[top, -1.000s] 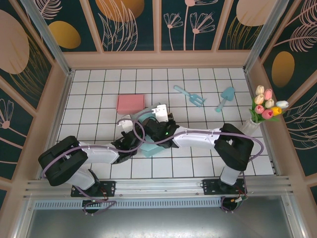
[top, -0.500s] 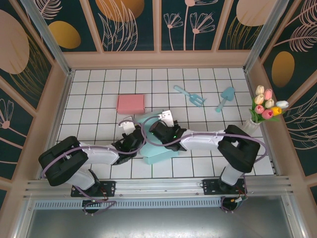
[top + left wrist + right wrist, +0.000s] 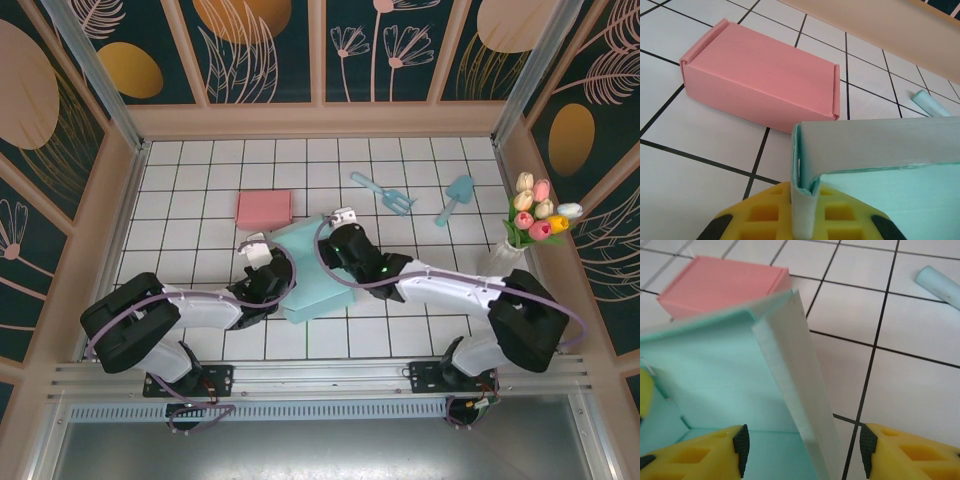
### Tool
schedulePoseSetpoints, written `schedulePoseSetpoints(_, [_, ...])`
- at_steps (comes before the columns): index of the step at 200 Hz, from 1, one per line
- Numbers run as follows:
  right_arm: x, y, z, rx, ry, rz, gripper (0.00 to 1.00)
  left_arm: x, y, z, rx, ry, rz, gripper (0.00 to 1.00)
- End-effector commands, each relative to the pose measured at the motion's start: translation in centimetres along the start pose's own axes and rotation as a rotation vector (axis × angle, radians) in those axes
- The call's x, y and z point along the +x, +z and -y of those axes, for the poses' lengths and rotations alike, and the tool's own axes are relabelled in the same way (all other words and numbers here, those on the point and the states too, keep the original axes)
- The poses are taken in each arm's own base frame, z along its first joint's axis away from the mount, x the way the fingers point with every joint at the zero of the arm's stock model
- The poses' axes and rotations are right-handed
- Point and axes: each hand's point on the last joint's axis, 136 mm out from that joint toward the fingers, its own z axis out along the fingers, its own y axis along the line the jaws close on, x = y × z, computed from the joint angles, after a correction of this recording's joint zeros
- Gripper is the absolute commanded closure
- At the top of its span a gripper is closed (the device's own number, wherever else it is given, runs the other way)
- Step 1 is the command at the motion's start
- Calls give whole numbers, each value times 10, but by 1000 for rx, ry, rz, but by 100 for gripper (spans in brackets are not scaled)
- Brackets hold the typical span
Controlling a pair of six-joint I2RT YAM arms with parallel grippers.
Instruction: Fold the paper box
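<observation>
- Mid-table (image 3: 190,190), on white tiles: teal box (image 3: 312,290), partly folded, one long wall raised.
- At the box's left edge: left gripper (image 3: 270,262), pressed together on a thin upright flap; from the left wrist, yellow pads (image 3: 760,215) pinching that flap at its foot, grey-backed wall bending away to the right.
- At the box's far corner: right gripper (image 3: 330,235), spread wide; from the right wrist, yellow fingers (image 3: 690,457) well apart, raised wall standing in the gap between them.
- Just beyond the teal box, apart from it: closed pink box (image 3: 264,209), flat on the tiles.
- Farther right, near each other: teal rake (image 3: 383,193) and trowel (image 3: 455,200).
- Against the right wall: vase of tulips (image 3: 535,215).
</observation>
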Motion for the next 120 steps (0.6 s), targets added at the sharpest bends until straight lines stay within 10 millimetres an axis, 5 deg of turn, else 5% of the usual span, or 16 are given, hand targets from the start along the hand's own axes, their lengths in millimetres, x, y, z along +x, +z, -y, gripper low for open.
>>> schedulePoseSetpoints(1, [-15,-13,-4,-50,41,57,38,-4,3,5,-2,-8,12,100])
schedulePoseSetpoints(80, [-16,-42,23,-7,100,125,35,-1,4,16,49,64,-7,100])
schedulePoseSetpoints(120, [-16,-82,34,-62,174,184,33,1,6,22,48,194,-29,100])
